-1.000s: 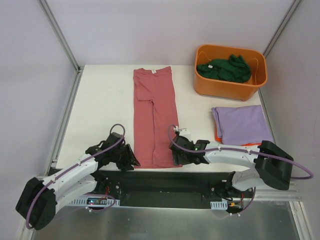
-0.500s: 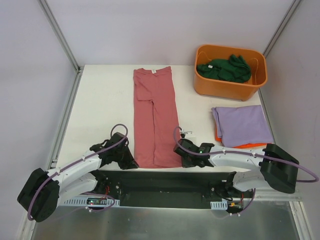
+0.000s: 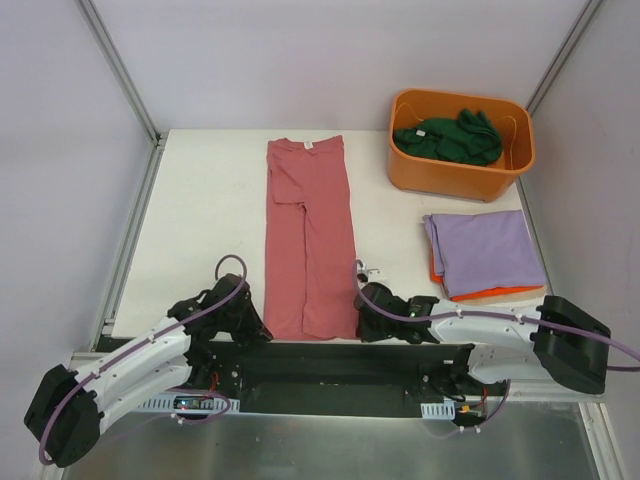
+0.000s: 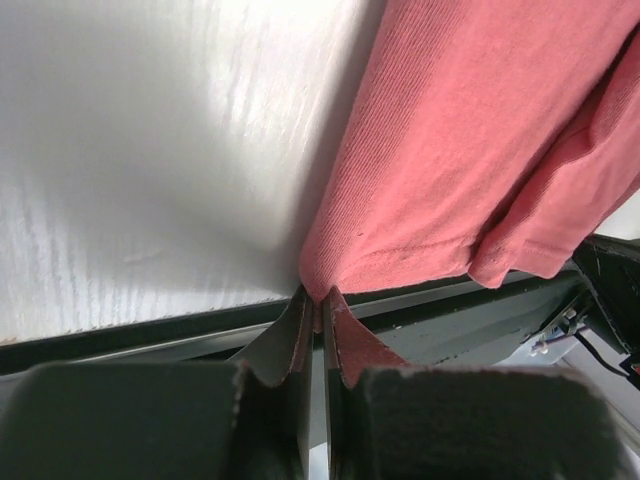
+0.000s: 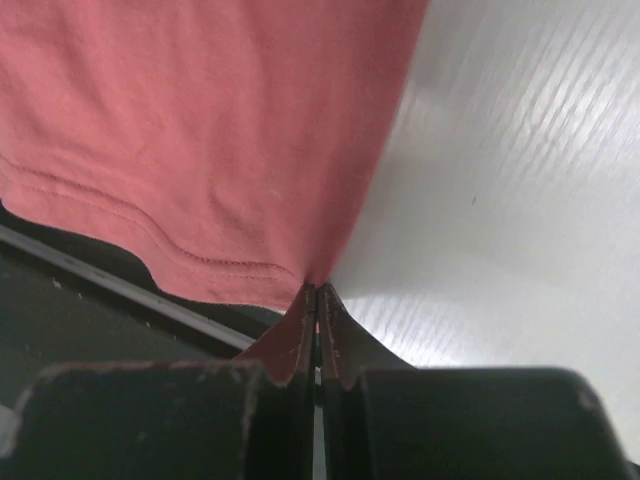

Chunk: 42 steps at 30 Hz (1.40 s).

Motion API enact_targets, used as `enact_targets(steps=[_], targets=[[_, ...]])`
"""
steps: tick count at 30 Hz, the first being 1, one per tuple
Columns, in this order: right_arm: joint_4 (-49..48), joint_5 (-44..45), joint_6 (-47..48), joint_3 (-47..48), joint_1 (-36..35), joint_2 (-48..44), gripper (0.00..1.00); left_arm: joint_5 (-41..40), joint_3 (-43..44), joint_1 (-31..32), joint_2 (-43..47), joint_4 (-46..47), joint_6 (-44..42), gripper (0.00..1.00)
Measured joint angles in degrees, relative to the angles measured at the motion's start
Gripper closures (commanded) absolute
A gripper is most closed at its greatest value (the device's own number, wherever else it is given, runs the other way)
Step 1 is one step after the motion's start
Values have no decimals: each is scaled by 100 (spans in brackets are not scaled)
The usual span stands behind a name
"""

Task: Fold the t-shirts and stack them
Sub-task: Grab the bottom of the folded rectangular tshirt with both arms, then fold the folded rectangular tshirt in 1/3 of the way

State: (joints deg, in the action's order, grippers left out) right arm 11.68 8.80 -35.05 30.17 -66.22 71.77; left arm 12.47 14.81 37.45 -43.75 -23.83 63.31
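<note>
Red-pink t-shirt (image 3: 308, 240) lies folded long, stretching away ahead of both my grippers. I have the left gripper (image 4: 317, 300) pinched tight on its hem corner, and the right gripper (image 5: 317, 292) clamped on the opposite hem corner.

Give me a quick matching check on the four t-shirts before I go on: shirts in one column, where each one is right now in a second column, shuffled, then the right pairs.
Shirts
1. red-pink t-shirt
2. lavender t-shirt
3. dark green t-shirt
4. orange t-shirt

Places
A. bunched inside the orange tub
B. folded, on top of the stack at the right
C. under another shirt, only its edge showing
D. laid out as a long strip, near corners pinched by the left hand and right hand

Pairs: 1-D, 2-B, 3-A, 4-C
</note>
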Motion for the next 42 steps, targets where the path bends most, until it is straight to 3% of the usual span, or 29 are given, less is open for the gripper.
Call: enact_targets(steps=[8,13,23,27,36,42], targets=[[61,-33,153,-326,-157,-811,100,-151,35,120,765,-612,149,100],[105,44,496,-72,125,-876,100,-647,614,120,608,-752,70,100],[35,17,1698,1504,1244,-28,100,-2223,2702,101,-1202,-719,-402,100],[-70,7,2223,2264,1707,531,99,-2564,3488,-192,-2070,-638,-704,100],[-201,-232,2951,3665,2555,1880,100,-2446,4478,-1325,-3493,-46,-1421,100],[-260,-485,3226,4409,3029,2793,100,-2155,5392,-1510,-4798,293,-1849,100]])
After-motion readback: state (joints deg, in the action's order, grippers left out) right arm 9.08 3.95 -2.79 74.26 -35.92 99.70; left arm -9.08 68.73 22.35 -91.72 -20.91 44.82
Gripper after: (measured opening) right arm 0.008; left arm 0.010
